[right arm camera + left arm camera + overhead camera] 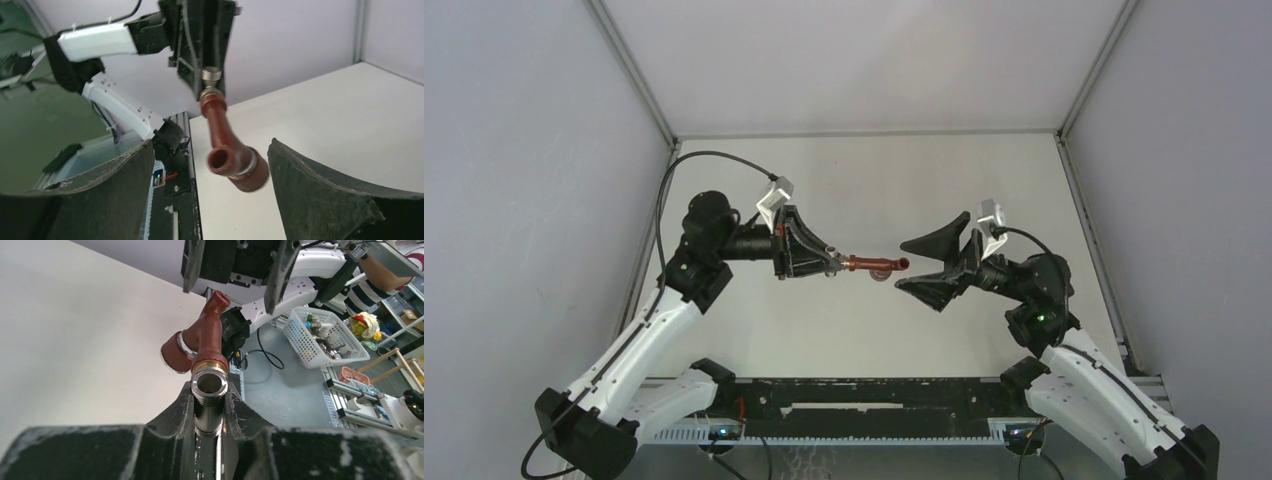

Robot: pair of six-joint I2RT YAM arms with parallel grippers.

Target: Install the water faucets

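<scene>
My left gripper (829, 262) is shut on a silvery threaded metal fitting (209, 390) and holds it in the air above the table. The reddish-brown faucet (874, 264) sits on the fitting's outer end and points right, its knob (173, 351) off to one side. My right gripper (902, 266) is open wide, its fingertips level with the faucet's spout end. In the right wrist view the faucet (230, 150) hangs, blurred, between my open fingers (320, 190) without touching them. The left gripper (205, 65) shows behind it.
The white table (864, 180) lies under both arms, with grey enclosure walls on three sides. A black rail (854, 395) runs along the near edge between the arm bases. A white basket of parts (325, 335) stands beyond the table.
</scene>
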